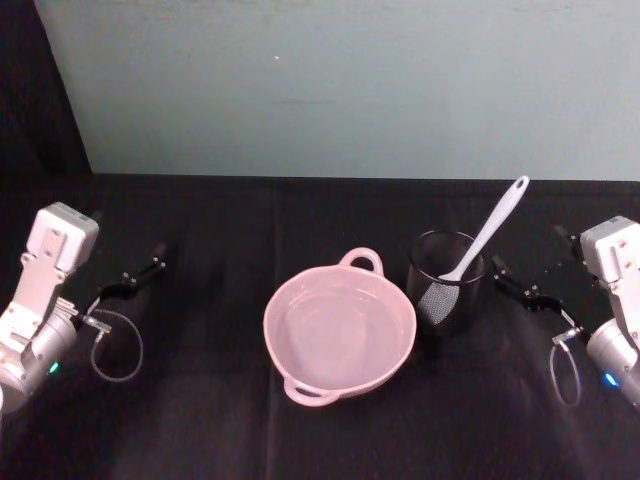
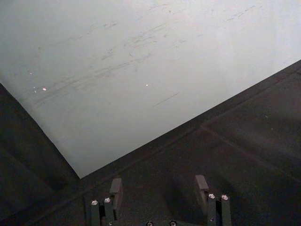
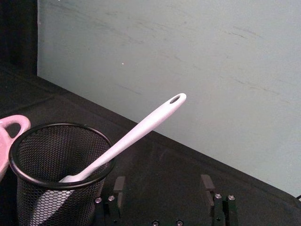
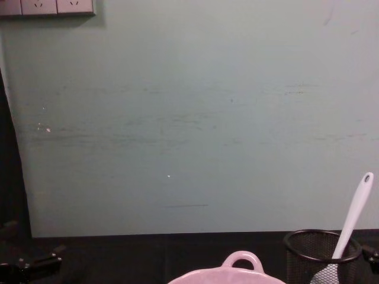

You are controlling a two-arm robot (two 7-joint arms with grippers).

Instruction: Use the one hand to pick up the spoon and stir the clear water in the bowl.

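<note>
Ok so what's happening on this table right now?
Nothing is being handled yet. The white spoon stands tilted in the black mesh cup, just right of the pink bowl. The right tool is open and empty to the right of the cup. The left tool is parked far to the left, also open and empty.

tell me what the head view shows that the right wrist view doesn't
Head view, not the right wrist view: the whole pink bowl with its inside, and the left end effector, parked on the left side. Right wrist view, not the head view: the gap between the right end effector fingers, which are open. Both: the spoon leaning in the black wire-mesh cup, and one loop handle of the bowl.
</note>
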